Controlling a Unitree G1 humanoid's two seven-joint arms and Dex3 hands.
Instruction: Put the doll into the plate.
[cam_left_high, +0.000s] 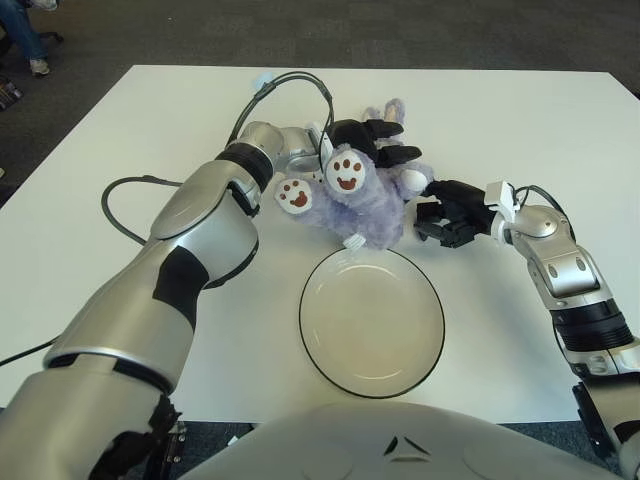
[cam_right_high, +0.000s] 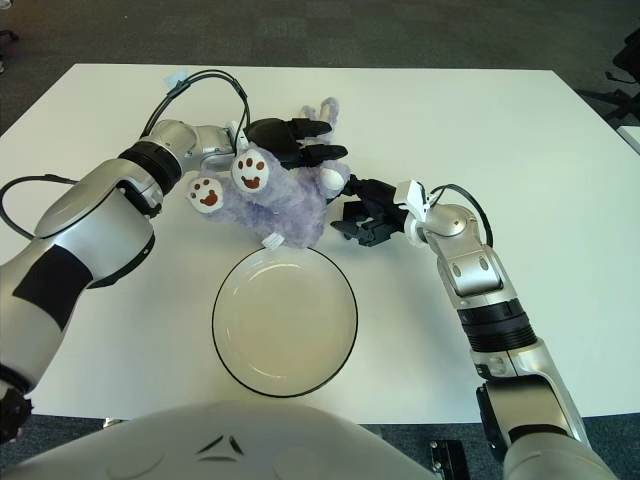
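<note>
The doll (cam_left_high: 362, 200), a purple plush animal with white paw pads, lies on its back on the white tabletop (cam_left_high: 120, 150) just behind the far rim of the empty plate (cam_left_high: 372, 320), its feet raised toward the left. It looks light, soft and squashy, so it should give under pressure rather than slip, and nothing on it seems fragile; a tag hangs toward the plate. The left robot hand (cam_left_high: 368, 140) holds its dark fingers open over the doll's upper body from the left, not yet grasping it. The right robot hand (cam_left_high: 447, 212) sits just beside the doll's right flank with fingers curled, holding nothing. The bulky torso looks like the best place to pinch, since limbs would flop and stretch.
</note>
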